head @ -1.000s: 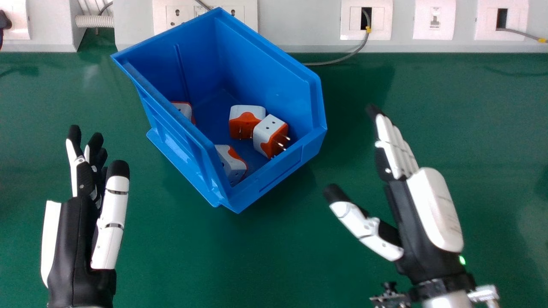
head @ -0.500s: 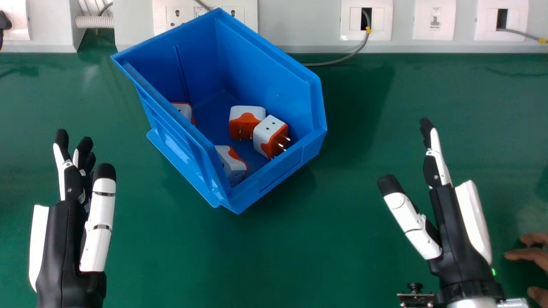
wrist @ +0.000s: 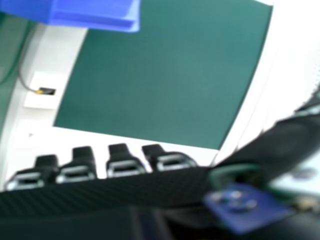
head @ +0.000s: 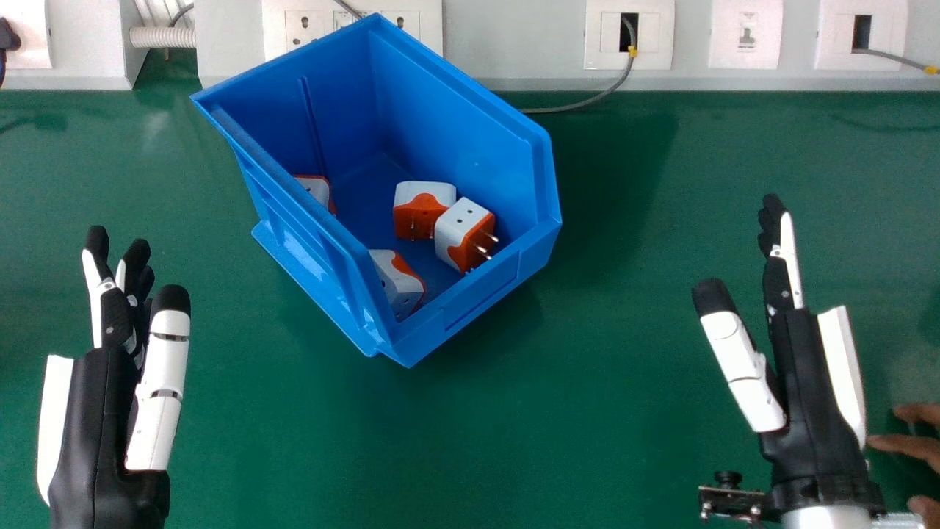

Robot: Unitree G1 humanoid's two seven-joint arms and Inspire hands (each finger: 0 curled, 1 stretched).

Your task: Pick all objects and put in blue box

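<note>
In the head view my left hand (head: 95,411) is held over the table left of the blue box, open, with nothing in it. My right hand (head: 808,389) stands off to the right of the box, also open and holding nothing; the right hand view has the same right hand (wrist: 125,167) along its bottom edge. The blue box (head: 470,312) contains several white and orange plug adapters: one (head: 424,209) touching another (head: 464,234) near the middle, one (head: 399,283) by the front corner, and one (head: 316,191) partly hidden behind the left wall.
The green table (head: 470,441) runs back to a white trunking with wall sockets (head: 628,33). A grey cable (head: 573,108) lies behind the box. At the right edge, a person's fingers (head: 907,444) rest close to my right wrist.
My right hand has moved right, away from the box, and my left hand has shifted slightly left and nearer. A person's fingers have appeared at the right edge. The box and adapters have stayed put.
</note>
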